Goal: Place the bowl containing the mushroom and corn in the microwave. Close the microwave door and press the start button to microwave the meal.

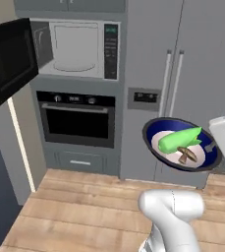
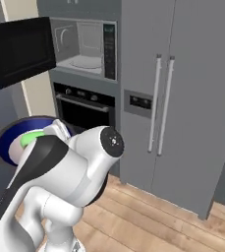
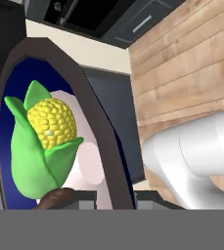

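The bowl (image 1: 155, 132), dark blue with a white centre, hangs in the air in front of the fridge, tilted toward the base. In it lie the green corn (image 1: 180, 139) and the brown mushroom (image 1: 186, 155). My gripper (image 1: 215, 146) is shut on the bowl's right rim. In the hand view the bowl's rim (image 3: 86, 97) runs down between my gripper (image 3: 114, 199) fingertips, with the corn (image 3: 47, 136) and mushroom (image 3: 57, 197) beside it. The microwave (image 1: 77, 49) sits up to the left, its cavity showing, with the microwave door (image 1: 11, 59) swung wide open to the left. The arm partly hides the bowl (image 2: 6, 142).
A black oven (image 1: 77, 118) with a drawer below sits under the microwave. A tall grey fridge (image 1: 182, 59) with two vertical handles stands behind the bowl. The microwave's control panel (image 1: 111, 51) is on its right side. The floor is wood planks (image 1: 74, 206).
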You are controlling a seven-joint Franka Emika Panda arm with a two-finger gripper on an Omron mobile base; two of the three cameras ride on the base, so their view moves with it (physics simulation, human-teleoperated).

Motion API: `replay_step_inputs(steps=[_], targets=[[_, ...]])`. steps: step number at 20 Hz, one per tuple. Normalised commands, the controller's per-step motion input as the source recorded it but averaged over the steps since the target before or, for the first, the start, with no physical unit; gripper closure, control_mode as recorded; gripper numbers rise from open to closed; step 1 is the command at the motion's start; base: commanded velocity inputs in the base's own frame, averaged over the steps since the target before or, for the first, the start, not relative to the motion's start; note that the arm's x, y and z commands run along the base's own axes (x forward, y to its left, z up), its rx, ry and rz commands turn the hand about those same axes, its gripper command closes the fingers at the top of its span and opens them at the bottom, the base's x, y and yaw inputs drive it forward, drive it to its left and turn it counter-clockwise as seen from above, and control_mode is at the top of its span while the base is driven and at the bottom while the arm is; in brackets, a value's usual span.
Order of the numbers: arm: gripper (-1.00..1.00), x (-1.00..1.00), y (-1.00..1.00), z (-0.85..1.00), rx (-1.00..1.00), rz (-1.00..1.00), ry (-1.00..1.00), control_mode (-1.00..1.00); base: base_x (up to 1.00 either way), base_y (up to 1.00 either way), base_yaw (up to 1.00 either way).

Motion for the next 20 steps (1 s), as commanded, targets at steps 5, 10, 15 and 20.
replay_step_inputs(steps=[5, 10, 15, 20], targets=[[1.0, 0.0, 0.0, 0.0, 0.0, 0.0, 0.0, 1.0, 1.0, 0.56, 0.29], [1.0, 0.0, 0.0, 0.0, 0.0, 0.0, 0.0, 1.0, 1.0, 0.51, 0.15], [1.0, 0.0, 0.0, 0.0, 0.0, 0.0, 0.0, 1.0, 0.82, 0.36, -0.03], [1.0, 0.0, 0.0, 0.0, 0.0, 0.0, 0.0, 1.0, 0.65, 0.43, -0.18]])
